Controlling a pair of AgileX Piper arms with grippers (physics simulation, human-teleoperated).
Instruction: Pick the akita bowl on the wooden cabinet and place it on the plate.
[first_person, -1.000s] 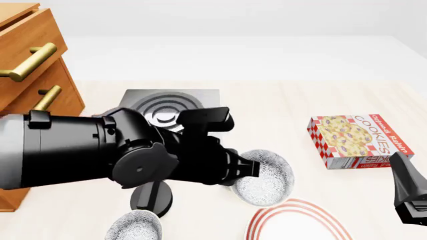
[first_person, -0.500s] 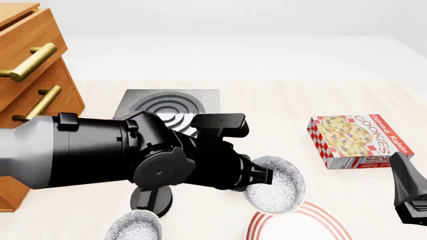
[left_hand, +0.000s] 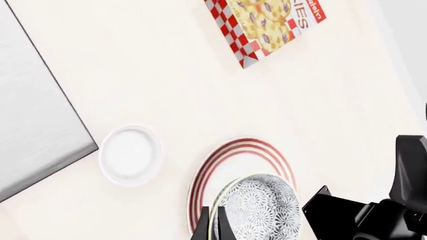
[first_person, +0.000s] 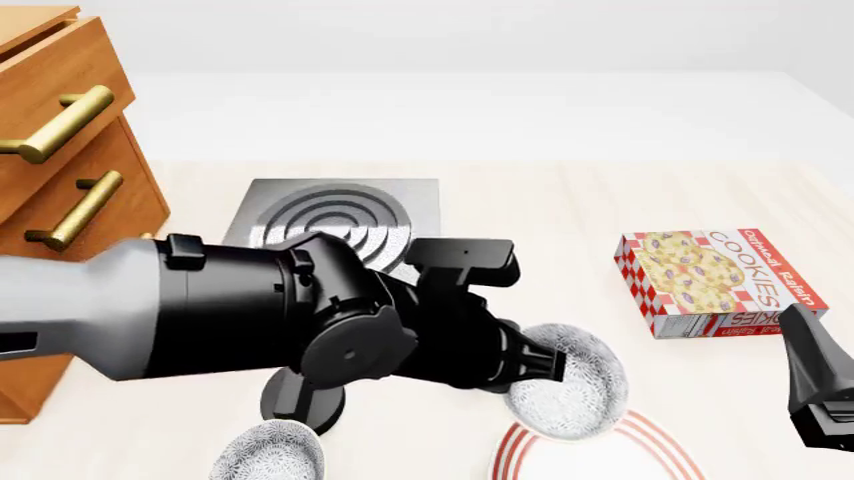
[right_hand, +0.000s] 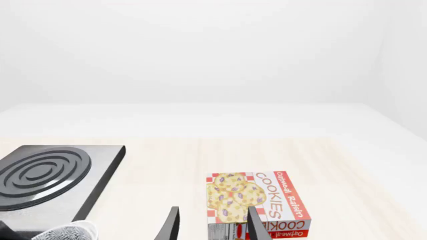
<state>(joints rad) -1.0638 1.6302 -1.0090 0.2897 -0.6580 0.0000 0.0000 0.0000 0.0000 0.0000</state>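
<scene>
Over the near-right part of the table (first_person: 561, 200), I log the left gripper (left_hand: 210, 226) pinching the rim of the akita bowl (first_person: 577, 390): in the left wrist view its two dark fingertips (left_hand: 200, 229) are pressed against the bowl's edge, one on each side of the rim. I see the bowl tilted and held above the plate (first_person: 647, 440), overlapping the plate's far-left part in the front view; I cannot tell whether it touches the plate.

Item: plate, white with red rings, at the near edge of the front view, partly cut off.

Item: wooden cabinet (first_person: 67, 130), far left, brass handles showing, well apart from the bowl.

Item: second speckled bowl (first_person: 267, 455), on the table at the near edge, left of the plate, beside a black round base (first_person: 304, 392).

Item: small white cup (left_hand: 131, 155), seen from the left wrist camera, standing between the stove slab (first_person: 327, 215) and the plate, apart from both.

Item: cookie box (first_person: 721, 280), lying flat on the right side of the table, beyond the plate.

Item: right gripper (right_hand: 212, 227), low at the right edge of the front view. In its own wrist view I note its fingers spread apart with nothing between them, pointing toward the cookie box.
</scene>
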